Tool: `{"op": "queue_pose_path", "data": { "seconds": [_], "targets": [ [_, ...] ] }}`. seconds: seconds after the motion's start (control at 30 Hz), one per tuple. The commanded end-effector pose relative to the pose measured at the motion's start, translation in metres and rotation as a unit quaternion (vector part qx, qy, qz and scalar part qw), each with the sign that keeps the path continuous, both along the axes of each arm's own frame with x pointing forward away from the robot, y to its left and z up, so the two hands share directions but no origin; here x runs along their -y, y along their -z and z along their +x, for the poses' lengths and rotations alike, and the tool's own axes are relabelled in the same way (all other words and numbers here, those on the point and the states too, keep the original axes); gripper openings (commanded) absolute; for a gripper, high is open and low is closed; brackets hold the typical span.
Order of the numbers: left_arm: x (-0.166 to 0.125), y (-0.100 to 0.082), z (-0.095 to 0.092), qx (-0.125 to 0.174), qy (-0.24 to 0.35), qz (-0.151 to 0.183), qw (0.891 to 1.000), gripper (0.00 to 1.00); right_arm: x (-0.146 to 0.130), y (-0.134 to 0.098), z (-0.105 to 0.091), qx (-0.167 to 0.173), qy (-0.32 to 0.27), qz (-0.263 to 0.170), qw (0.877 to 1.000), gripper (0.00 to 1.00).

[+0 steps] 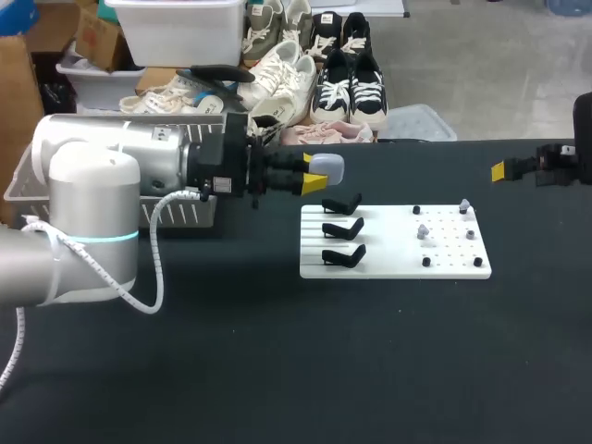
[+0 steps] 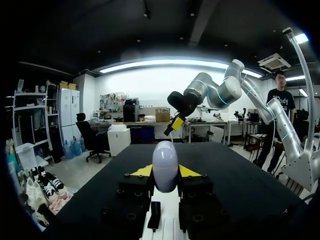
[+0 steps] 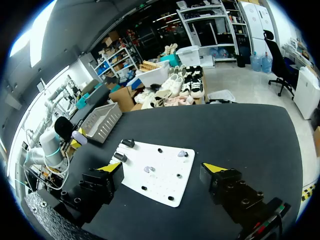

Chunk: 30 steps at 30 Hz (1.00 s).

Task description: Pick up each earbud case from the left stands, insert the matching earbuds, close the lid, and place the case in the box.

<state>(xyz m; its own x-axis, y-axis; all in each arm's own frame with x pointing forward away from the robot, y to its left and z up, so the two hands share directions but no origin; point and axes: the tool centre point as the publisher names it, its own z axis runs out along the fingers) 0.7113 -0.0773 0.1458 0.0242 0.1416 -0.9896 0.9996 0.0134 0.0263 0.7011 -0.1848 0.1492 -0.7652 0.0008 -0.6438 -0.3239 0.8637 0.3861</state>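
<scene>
Our left claw (image 1: 314,178) pinches case (image 1: 326,166) from two sides, in air near worktop (image 1: 277,370) far edge, just beside three black stands (image 1: 342,228) on white board (image 1: 444,268). Earbuds (image 1: 423,231) sit on board. Our right claw (image 3: 163,169) spread wide, at right edge.

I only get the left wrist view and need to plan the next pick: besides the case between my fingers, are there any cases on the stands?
Observer: No. The head view shows all three black stands on the white board empty; the left gripper is shut on the only earbud case.
Operator: Where is the right gripper?
Observer: Off to the board's right, fingers wide open, holding nothing.
Operator: And where do I drop the case?
Observer: Likely one of the black stands on the white board.
</scene>
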Motion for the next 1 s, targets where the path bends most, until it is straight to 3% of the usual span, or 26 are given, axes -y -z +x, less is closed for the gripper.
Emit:
{"op": "queue_pose_path", "data": {
  "seconds": [0.03,0.53,0.63,0.9,1.0],
  "targets": [
    [0.0,0.0,-0.004,0.008,-0.046,-0.002,0.999,0.0,0.0,0.0,0.0,0.0,-0.001,0.0,1.0,1.0],
    [0.0,0.0,-0.004,0.008,-0.046,-0.002,0.999,0.0,0.0,0.0,0.0,0.0,-0.001,0.0,1.0,1.0],
    [0.008,0.001,-0.009,0.0,-0.022,-0.022,1.0,0.0,0.0,0.0,0.0,0.0,-0.001,0.0,1.0,1.0],
    [0.023,0.007,-0.015,-0.006,0.019,-0.024,0.999,0.0,0.0,0.0,0.0,0.0,-0.001,0.0,1.0,1.0],
    [0.026,0.009,-0.016,-0.006,0.023,-0.025,0.999,0.0,-0.004,-0.003,-0.008,0.001,-0.015,-0.003,1.0,1.0]
  ]
}}
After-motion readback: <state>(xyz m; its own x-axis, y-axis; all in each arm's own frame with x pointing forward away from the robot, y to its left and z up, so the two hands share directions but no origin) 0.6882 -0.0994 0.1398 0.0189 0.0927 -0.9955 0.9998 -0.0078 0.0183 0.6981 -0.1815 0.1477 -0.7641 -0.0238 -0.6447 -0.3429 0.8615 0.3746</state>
